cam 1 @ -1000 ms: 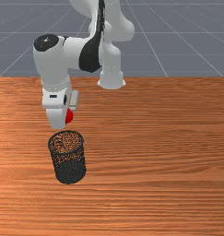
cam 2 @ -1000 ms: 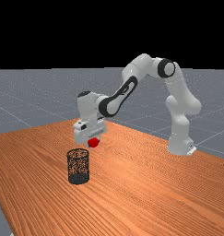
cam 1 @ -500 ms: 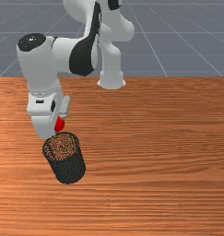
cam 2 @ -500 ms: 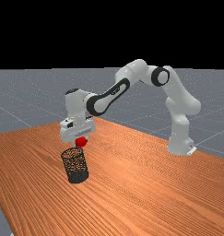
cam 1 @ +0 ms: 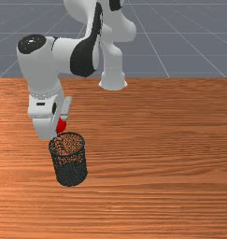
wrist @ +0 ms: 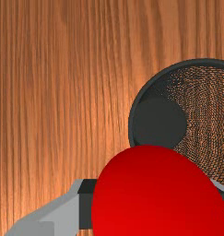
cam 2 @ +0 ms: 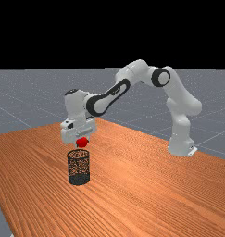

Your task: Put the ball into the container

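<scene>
White, one hand (cam 2: 82, 143) hung at the far view's left, clenched on one red ball (cam 2: 82, 142), its two fingers pressing from opposite sides. At six o'clock from the ball, one black mesh container (cam 2: 78, 179) stood upright on the wooden surface (cam 2: 132, 194). The ball was aloft outside it, near the rim. Farther right, at three o'clock from the ball, stood the one arm's base (cam 2: 181, 139).

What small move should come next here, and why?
Probably ease the gripper toward the middle of the black mesh container, before releasing: in the wrist view the round red ball, held between both fingers, overlaps the rim, with much of the opening beyond it.
</scene>
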Robot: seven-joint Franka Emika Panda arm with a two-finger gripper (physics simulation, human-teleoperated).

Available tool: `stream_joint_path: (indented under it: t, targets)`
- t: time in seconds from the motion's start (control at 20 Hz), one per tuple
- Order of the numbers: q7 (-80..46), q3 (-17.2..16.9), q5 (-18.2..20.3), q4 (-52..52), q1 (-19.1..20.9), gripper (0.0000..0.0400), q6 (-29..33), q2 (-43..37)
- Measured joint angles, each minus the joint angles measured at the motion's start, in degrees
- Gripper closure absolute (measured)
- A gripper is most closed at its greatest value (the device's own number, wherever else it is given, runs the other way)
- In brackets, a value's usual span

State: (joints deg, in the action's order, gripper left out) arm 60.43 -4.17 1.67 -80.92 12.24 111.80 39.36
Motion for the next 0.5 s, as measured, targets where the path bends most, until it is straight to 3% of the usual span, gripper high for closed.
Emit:
stream_joint_path:
  t: [0.15, 0.2, 0.25, 0.4, 0.5]
  targets:
    - [0.2, 0.4, 0.6, 2.4, 0.2, 0.012, -0.1, 1.6]
    - [0.8, 0.9, 1.5, 4.0, 0.7, 0.0068, -1.2, 2.5]
    - [0.5, 0.7, 1.1, 4.5, 0.5, 0.0041, -1.2, 2.8]
    - [-0.3, 0.3, 0.2, 6.5, 0.0, 0.0008, -2.5, 4.1]
    - [-1.1, -0.4, -0.9, 2.5, -0.7, 0.0003, 0.8, 2.3]
